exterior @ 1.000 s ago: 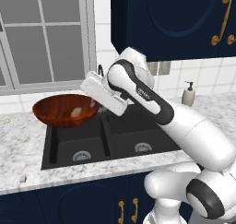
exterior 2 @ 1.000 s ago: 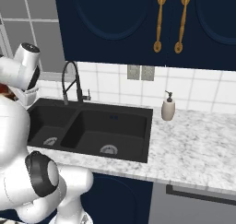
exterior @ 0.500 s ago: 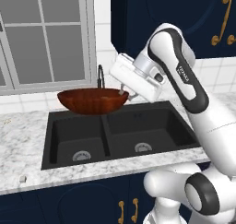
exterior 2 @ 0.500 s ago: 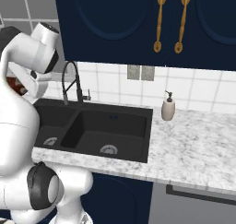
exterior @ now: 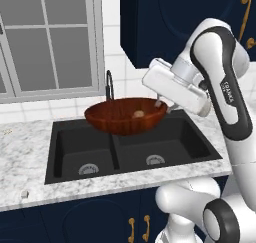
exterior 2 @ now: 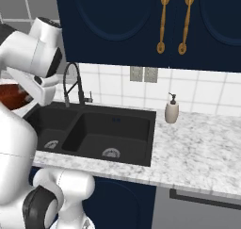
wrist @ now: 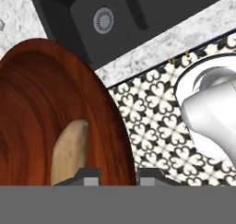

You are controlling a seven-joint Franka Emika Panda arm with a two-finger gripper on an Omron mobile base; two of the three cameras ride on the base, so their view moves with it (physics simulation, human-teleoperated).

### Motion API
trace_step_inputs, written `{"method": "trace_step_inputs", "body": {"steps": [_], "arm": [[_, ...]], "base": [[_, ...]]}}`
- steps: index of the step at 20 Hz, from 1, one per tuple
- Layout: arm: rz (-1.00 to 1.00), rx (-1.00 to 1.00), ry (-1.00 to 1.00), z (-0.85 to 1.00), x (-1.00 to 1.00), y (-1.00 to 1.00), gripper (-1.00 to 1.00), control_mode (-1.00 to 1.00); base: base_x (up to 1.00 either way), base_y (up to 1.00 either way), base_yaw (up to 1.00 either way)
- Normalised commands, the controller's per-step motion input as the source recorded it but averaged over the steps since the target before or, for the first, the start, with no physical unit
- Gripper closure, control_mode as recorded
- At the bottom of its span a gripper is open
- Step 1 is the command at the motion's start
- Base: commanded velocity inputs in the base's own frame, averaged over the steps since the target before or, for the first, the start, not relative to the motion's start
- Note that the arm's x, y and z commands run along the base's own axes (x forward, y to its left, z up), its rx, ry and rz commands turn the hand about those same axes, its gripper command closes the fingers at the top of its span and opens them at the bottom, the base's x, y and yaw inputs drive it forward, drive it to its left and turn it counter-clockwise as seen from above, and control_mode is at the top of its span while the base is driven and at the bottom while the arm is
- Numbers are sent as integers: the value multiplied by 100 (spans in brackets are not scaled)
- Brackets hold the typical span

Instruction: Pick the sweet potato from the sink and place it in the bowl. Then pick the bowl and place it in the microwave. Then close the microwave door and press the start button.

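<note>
The only legible writing is the word FRANKA, printed in white down the dark band of the robot's upper arm in the left base view.

In that view the two-finger gripper (exterior: 161,105) is clamped on the right rim of the wide, glossy reddish-brown wooden bowl (exterior: 125,116), which hangs in the air to its left, above the black matte double-basin sink (exterior: 127,148). The small tan-orange sweet potato (exterior: 138,114) lies inside the bowl, just left of the gripper. The dark curved faucet (exterior: 109,84) rises behind the bowl.

The hand view adds the grip itself: the two dark finger tips (wrist: 90,176) stand either side of the bowl's rim, one inside, one outside, with the sweet potato just above the inner tip. Beyond the rim it shows a patterned black-and-white floor (wrist: 152,121) beneath.

The right base view shows what the other two miss: a cream soap dispenser (exterior 2: 172,110) on the speckled marble counter (exterior 2: 197,150), well to the gripper's right, and two brass cabinet handles (exterior 2: 163,21) above it.
</note>
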Motion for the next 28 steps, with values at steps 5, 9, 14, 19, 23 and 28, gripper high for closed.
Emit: {"method": "trace_step_inputs", "body": {"steps": [5, 9, 14, 19, 23, 28], "arm": [[0, -2, -24, -12, 1, -35, 100, -100], [0, 0, -6, -15, 0, -4, 100, 100], [0, 0, 0, 0, 0, 0, 100, 100], [0, 0, 0, 0, 0, 0, 100, 100], [0, 0, 0, 0, 0, 0, 100, 100], [0, 0, 0, 0, 0, 0, 100, 100]], "base": [[0, 0, 0], [-6, 0, 0], [-92, 0, 0], [-68, 4, 0], [-16, 0, 28], [-11, -23, 14]]}}
